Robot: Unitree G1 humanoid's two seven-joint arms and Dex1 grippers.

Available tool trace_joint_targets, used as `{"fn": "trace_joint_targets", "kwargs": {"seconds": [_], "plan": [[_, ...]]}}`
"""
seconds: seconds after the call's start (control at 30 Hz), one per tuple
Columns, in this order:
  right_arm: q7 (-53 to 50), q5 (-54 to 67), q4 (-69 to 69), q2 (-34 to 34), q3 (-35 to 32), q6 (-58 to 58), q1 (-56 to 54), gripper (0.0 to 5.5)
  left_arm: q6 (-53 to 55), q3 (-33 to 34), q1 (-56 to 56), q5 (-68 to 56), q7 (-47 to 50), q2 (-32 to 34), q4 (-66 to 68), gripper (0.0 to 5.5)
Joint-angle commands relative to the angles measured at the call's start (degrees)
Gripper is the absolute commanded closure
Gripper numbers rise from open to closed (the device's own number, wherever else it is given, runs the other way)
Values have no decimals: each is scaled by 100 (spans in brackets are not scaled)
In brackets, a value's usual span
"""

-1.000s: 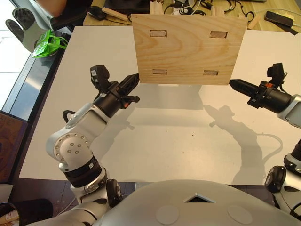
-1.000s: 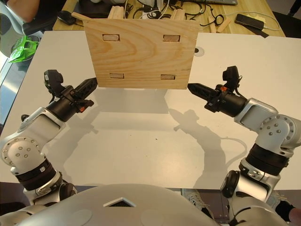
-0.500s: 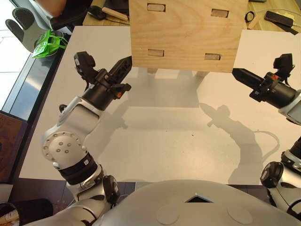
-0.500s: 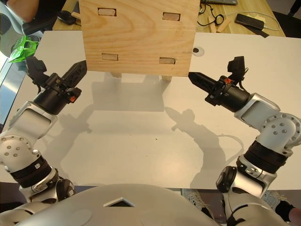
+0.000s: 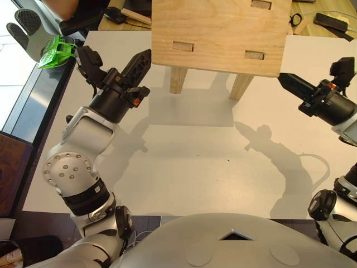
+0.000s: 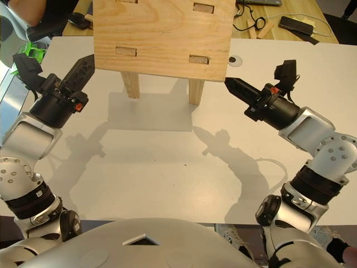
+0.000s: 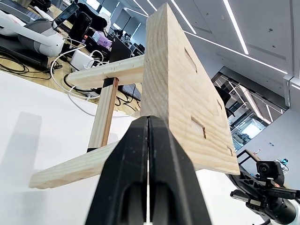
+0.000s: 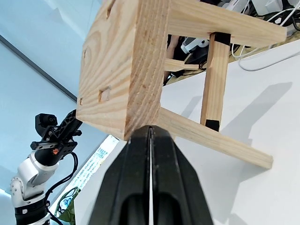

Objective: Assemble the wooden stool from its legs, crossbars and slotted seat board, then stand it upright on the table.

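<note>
The assembled wooden stool has its slotted seat board point(image 5: 220, 33) tilted toward me at the table's far side. Two near legs point(image 5: 177, 79) point(image 5: 241, 86) show beneath it, and a crossbar point(image 8: 213, 82) joins the legs. My left gripper point(image 5: 144, 56) is shut, its tip against the board's left edge point(image 7: 157, 70). My right gripper point(image 5: 281, 79) is shut too, its tip at the board's right edge point(image 8: 147, 61). The stool sits between the two tips. Whether all its feet rest on the table I cannot tell.
The white table point(image 5: 195, 167) spreads out in front of the stool. A green object point(image 5: 56, 51) lies off the far left corner. Behind the table, a desk carries cables, loose wood pieces point(image 5: 136, 15) and a phone point(image 5: 332, 22).
The seat board has swung from nearly facing me toward level, and its near legs have come into view. Both grippers moved upward along with its edges.
</note>
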Motion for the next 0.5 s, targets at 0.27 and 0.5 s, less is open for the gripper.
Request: {"fn": "trace_joint_targets", "kwargs": {"seconds": [0.27,0.5], "plan": [[141,1040,-184,131,696,81,-152,550,137,-1082,-102,-846,-167,165,-175,549],[489,104,-86,-236,1147,-706,296,550,-227,-1196,279,291,-329,459,135,549]]}}
